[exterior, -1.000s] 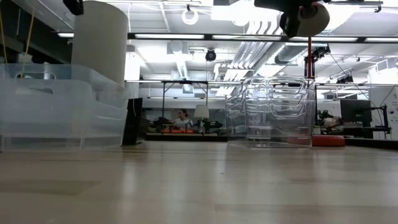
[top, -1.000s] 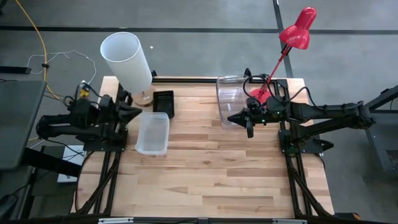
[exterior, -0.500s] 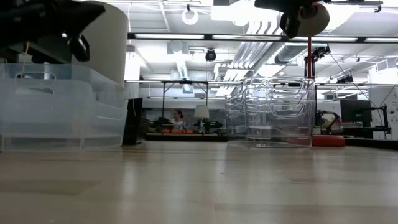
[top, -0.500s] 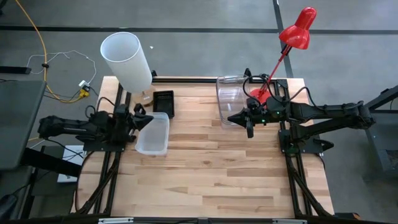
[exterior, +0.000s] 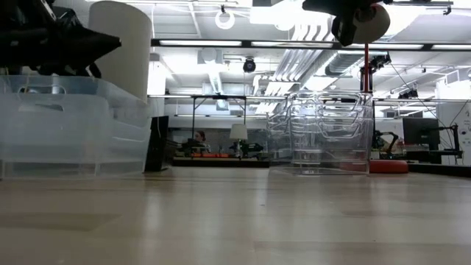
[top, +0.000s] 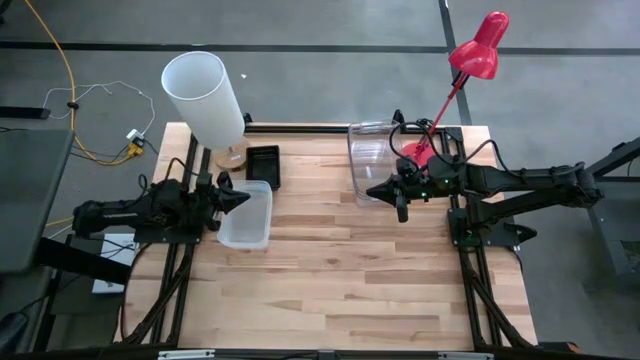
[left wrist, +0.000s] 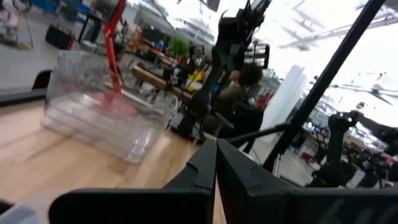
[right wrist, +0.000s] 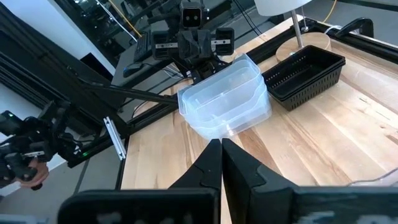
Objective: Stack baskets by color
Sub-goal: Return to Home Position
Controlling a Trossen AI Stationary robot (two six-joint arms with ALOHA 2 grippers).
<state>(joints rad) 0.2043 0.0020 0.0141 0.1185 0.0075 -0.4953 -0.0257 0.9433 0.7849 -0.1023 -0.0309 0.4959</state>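
Hovering at the table's [top: 340,285] left edge, the left gripper [top: 238,198] is clenched, empty, above the frosted white baskets [top: 247,224]. Black baskets [top: 264,166] sit behind (beside the lampshade [top: 205,95]). Rightward, the right gripper [top: 374,189], clenched, adjoins the clear baskets [top: 366,152].

Left arm [top: 120,212] lies low and nearly level over the left edge of the desk [top: 340,270]. The left tool [top: 243,199] points toward the middle, its fingers [left wrist: 202,168] pressed together into a single tip. Right arm [top: 520,180] reaches in level from the right side. The right tool [top: 370,189] faces the opposite arm, fingers [right wrist: 208,162] closed tip to tip.
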